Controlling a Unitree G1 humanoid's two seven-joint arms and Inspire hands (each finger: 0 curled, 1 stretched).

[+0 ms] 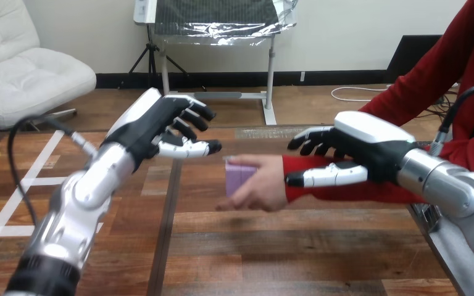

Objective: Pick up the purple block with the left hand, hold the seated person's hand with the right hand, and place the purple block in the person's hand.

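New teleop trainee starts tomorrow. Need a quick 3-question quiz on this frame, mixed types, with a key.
1. True or false: the left hand holds the purple block.
2. Where is the purple block? A) lying on the table; B) in the person's hand; C) between the left hand's fingers.
3. Fill in: the right hand is at the person's red-sleeved ____.

Key: 1 false, the left hand is open and apart from the block. 2 B. 3 wrist.
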